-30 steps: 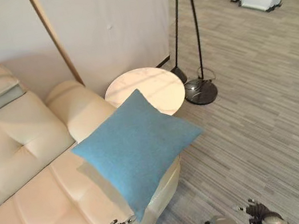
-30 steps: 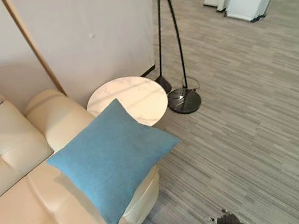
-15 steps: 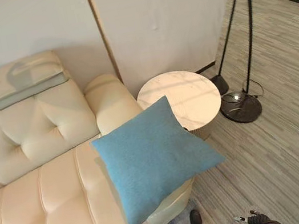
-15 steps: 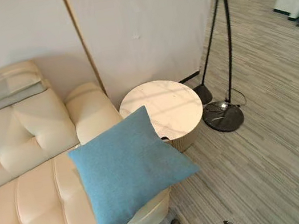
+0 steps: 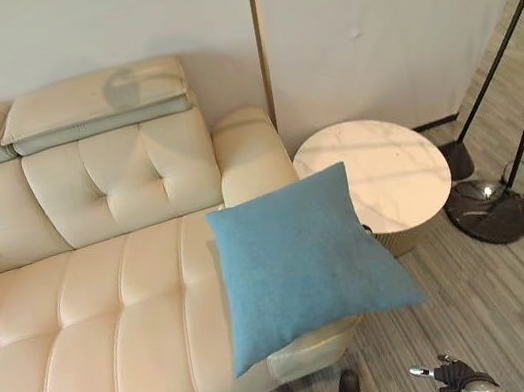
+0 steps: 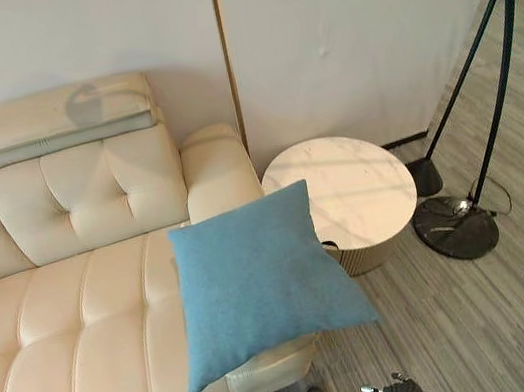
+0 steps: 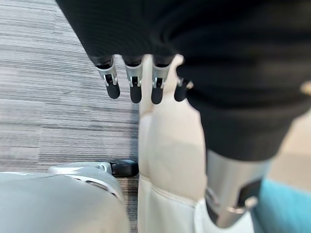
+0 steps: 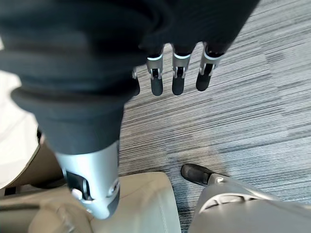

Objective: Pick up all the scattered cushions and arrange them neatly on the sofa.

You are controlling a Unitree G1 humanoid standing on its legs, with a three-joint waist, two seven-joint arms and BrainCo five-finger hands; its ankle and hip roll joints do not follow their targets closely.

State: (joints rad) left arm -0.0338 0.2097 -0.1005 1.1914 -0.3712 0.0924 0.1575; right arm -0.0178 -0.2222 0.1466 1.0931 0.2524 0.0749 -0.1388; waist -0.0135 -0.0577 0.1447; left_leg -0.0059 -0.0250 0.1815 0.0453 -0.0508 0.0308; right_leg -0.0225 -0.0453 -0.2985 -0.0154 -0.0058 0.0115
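Overhang is seen where 1 square blue fabric cushion (image 5: 296, 258) passes the cream leather sofa (image 5: 91, 318) seat edge; left hand (image 7: 141, 80) and right hand (image 8: 180, 73) are held empty, fingers relaxed.

Head cams look steeply down, both catching the sofa (image 5: 91, 318) at frame left; wrist cams sit super close, aimed down past fingertips at the floor (image 8: 252, 102)

You have the cushion (image 5: 298, 256) on the sofa's (image 5: 91, 318) right end, overhanging its right edge, with the round side table (image 5: 387, 174) just right and the floor lamp (image 5: 492, 206) beyond it.
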